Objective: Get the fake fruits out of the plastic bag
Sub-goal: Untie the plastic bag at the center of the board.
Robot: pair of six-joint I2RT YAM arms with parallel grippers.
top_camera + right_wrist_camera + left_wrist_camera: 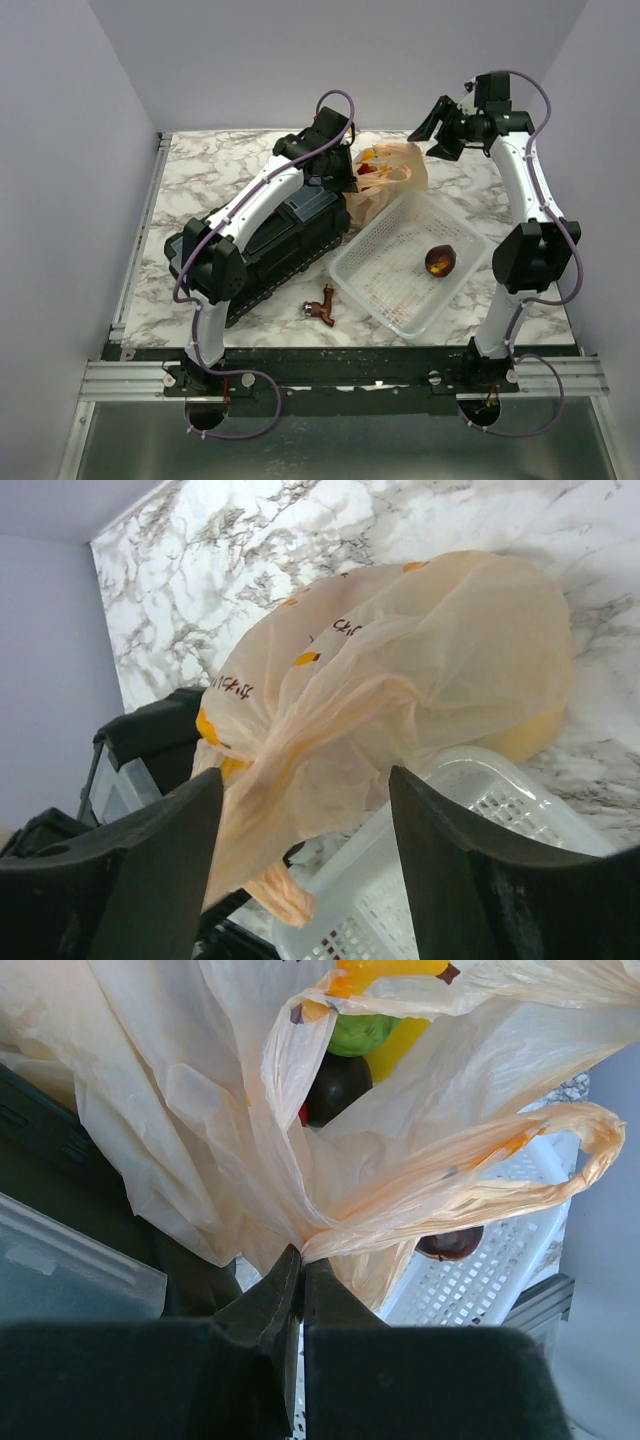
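Note:
The plastic bag (398, 168), tan and crinkly, stands at the back of the table by the far corner of the white basket (372, 268). My left gripper (302, 1252) is shut on a gathered fold of the bag (190, 1090) just below its mouth. Through the opening I see fake fruits: a green lime (358, 1032), a yellow one (400, 1048) and a near-black plum (338, 1085). Red and yellow show at the mouth from above (370, 158). My right gripper (440, 130) hangs open in the air to the right of the bag (400, 670), holding nothing.
A maroon-brown glossy fruit (440, 260) lies in the basket (450, 880). A black case (275, 245) lies under the left arm, against the bag's left side. A small red-brown piece (322, 305) lies on the marble near the front edge.

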